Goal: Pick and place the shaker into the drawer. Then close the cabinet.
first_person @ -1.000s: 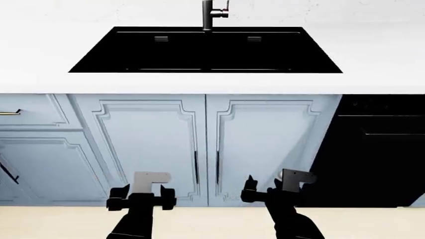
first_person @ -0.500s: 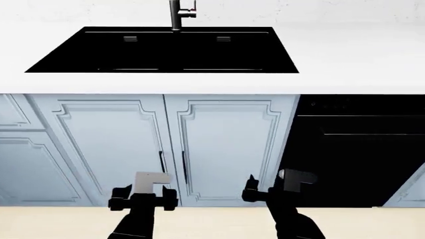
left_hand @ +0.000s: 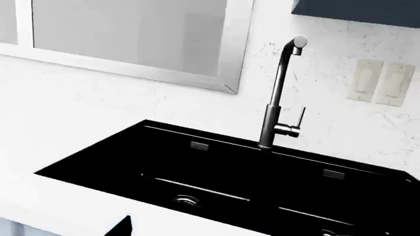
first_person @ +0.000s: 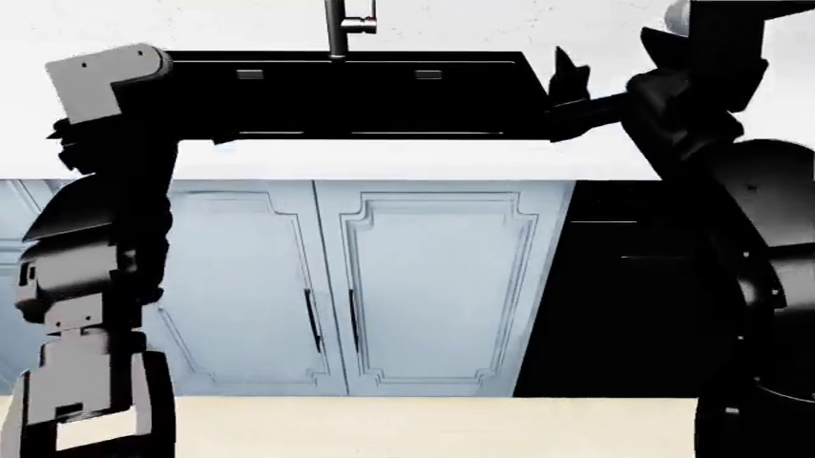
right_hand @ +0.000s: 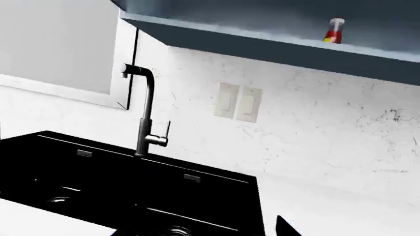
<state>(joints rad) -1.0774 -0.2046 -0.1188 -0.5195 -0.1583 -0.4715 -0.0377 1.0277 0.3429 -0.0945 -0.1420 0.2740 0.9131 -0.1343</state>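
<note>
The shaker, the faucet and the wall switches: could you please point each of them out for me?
shaker point(right_hand: 335, 31): right wrist view, on its red body, up in the open overhead cabinet.
faucet point(left_hand: 274, 101): left wrist view, on its upright neck behind the sink.
wall switches point(right_hand: 237, 102): right wrist view, between the two plates.

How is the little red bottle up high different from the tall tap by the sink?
The shaker is tiny, red with a white cap; the faucet is tall, thin and grey metal. The shaker stands up on the open upper cabinet's shelf; the faucet rises low down behind the black sink. The faucet bends over at its top; the shaker does not. Both stand upright.
</note>
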